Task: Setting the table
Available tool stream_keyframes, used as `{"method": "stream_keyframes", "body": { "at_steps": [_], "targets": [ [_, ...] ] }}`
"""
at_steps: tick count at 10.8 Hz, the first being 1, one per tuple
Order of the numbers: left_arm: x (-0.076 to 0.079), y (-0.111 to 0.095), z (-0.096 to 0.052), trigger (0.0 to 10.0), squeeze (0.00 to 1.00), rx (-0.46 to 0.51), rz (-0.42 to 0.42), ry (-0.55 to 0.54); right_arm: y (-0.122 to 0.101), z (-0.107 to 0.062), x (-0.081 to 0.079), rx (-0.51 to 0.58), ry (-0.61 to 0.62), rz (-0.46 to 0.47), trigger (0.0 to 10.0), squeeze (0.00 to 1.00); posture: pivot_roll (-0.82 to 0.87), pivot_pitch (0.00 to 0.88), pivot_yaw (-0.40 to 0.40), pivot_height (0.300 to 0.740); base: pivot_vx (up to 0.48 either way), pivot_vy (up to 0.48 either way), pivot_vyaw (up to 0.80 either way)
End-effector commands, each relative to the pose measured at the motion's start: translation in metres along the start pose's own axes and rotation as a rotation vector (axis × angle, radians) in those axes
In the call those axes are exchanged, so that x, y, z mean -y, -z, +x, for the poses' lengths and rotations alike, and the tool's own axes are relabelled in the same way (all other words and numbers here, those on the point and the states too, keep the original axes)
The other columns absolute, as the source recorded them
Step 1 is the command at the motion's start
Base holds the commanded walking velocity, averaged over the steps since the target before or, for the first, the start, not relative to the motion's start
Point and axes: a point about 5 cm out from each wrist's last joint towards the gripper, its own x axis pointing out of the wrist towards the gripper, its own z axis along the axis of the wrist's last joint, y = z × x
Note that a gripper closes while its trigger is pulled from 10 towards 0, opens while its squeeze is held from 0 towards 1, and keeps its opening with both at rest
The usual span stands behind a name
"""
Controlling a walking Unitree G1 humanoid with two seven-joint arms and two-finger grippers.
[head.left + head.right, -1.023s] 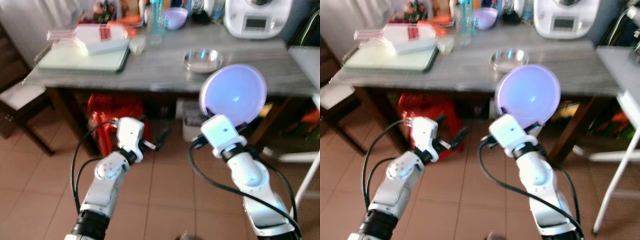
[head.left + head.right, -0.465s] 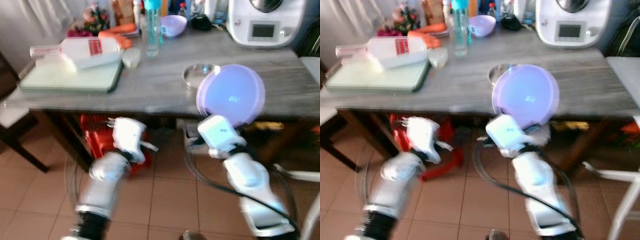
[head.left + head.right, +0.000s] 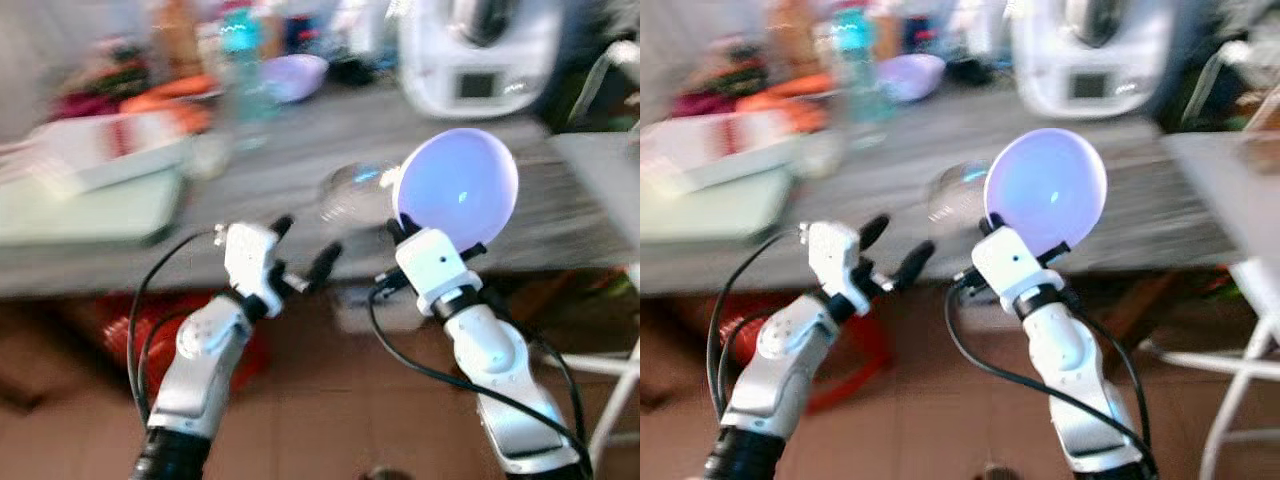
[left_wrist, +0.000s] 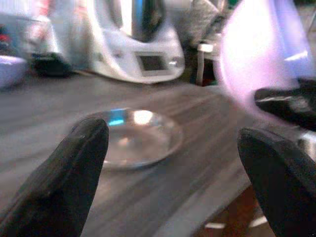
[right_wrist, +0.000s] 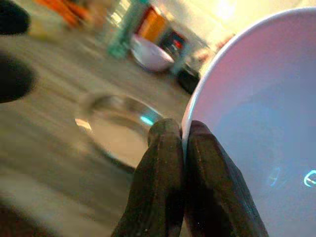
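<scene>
The right hand (image 3: 397, 228) pinches the rim of the lilac bowl (image 3: 458, 186), holding it on edge above the bench (image 3: 560, 215) front so it clears the metal dish (image 3: 352, 192). The left hand (image 3: 304, 252) is released, fingers spread, empty, ready to assist.

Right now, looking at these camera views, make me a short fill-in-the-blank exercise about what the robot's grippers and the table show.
1. The right gripper pinches the rim of a ____ bowl.
2. The left gripper holds nothing; its fingers are ____.
3. On the grey table, beside the bowl, sits a shallow ____ dish.
4. Behind that dish stands a ____ kitchen appliance.

Missing words: purple; open; metal; white
</scene>
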Motion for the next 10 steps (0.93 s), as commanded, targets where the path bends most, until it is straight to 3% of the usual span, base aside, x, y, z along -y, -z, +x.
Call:
{"method": "stream_keyframes", "body": {
  "at_steps": [1, 4, 10],
  "targets": [
    [-0.006, -0.001, -0.005, 10.0, 0.00, -0.015, 0.020, -0.011, -0.009, 0.001, 0.001, 0.039, 0.015, 0.008, 10.0, 0.00, -0.12, 0.113, 0.019, 0.740, 0.465, 0.000, 0.00],
    [-0.003, 0.004, -0.014, 10.0, 0.00, -0.053, 0.014, 0.020, -0.008, 0.001, 0.003, 0.036, 0.009, 0.001, 10.0, 0.00, -0.12, 0.112, 0.016, 0.740, 0.456, 0.000, 0.00],
    [-0.017, 0.000, -0.032, 10.0, 0.00, -0.087, 0.084, 0.054, -0.011, 0.005, 0.011, 0.073, -0.021, -0.024, 10.0, 0.00, -0.10, 0.105, 0.012, 0.740, 0.000, 0.000, 0.00]
  ]
}}
